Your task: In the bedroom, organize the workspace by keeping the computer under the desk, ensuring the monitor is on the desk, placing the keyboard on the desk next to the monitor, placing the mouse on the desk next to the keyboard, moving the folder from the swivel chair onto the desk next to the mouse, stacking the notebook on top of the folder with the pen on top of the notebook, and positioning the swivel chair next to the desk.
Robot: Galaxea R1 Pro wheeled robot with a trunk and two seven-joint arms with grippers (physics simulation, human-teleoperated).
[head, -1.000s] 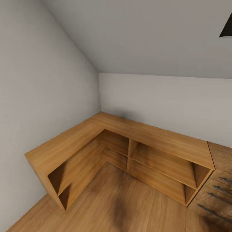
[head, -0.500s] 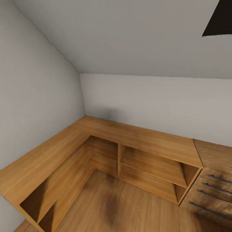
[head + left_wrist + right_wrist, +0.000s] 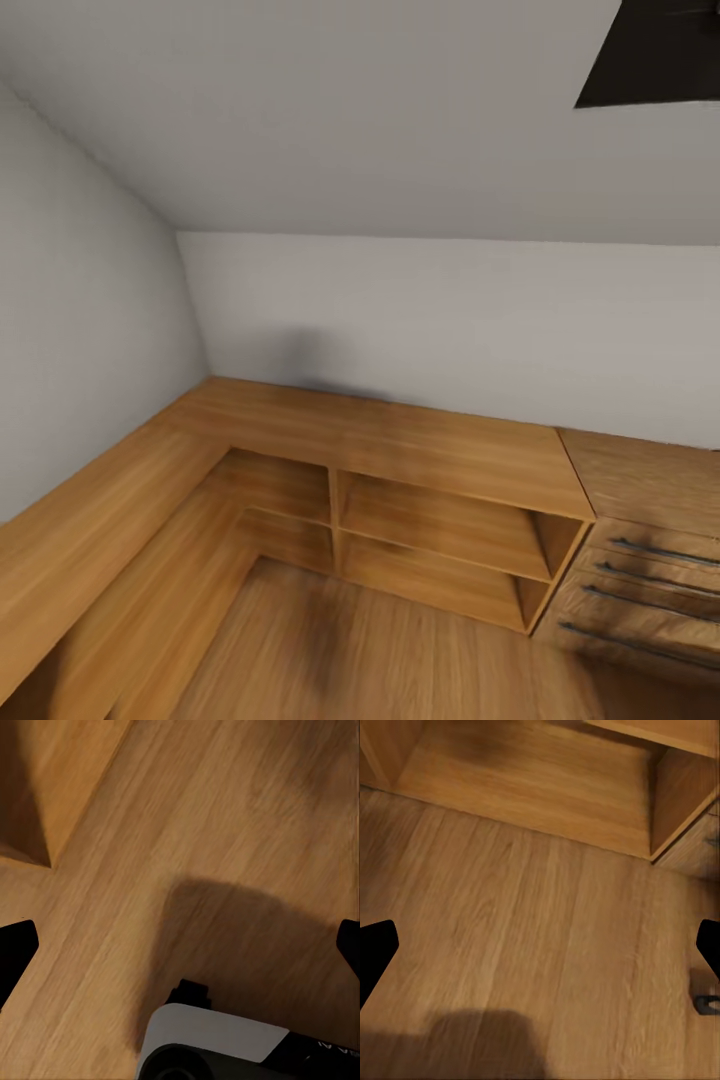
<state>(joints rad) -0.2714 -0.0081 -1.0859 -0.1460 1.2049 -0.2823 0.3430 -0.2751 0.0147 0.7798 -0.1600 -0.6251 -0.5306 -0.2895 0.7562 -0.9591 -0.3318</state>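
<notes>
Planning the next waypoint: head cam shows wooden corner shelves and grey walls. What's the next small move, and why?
Probably keep turning the base right. The head view holds a wooden corner shelf unit and a drawer unit at the right edge, not the black desk; both wrist views face bare wood floor.

A low L-shaped wooden shelf unit [image 3: 400, 450] fills the lower half of the frame, running along the left wall and the back wall [image 3: 450, 320]. Open compartments face the wooden floor [image 3: 380, 650]. At lower right stands a wooden drawer unit [image 3: 640, 600] with dark bar handles. A dark panel [image 3: 660, 50] shows at upper right.
</notes>
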